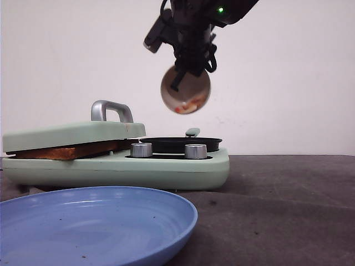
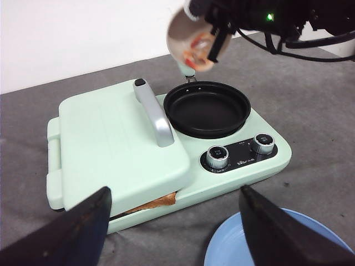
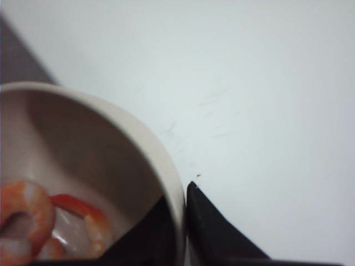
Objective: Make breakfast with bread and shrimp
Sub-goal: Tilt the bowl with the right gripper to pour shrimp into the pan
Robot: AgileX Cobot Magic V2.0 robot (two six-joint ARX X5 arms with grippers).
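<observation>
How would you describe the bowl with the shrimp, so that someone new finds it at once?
Find the mint-green cooker on the grey table; its round black pan sits beside the lid. Above that pan, the right claw holds a beige bowl tipped on its side. It is the only thing in the air, with orange-pink shrimp inside.

We see a beige bowl [image 3: 111,166] filling the lower left of the right wrist view, its thick pale rim curving from the left edge down to the bottom. Inside it lie the shrimp [image 3: 28,216], curled orange-pink pieces with whitish flesh, gathered low against the inner wall. The right gripper [image 3: 180,233] has its black fingers [image 3: 213,233] clamped on the rim, one inside the bowl and one outside, both touching the wall. Behind the bowl stands a plain white wall [image 3: 249,83] with faint scuff marks. A wedge of dark grey surface [image 3: 19,61] shows at the upper left.
</observation>
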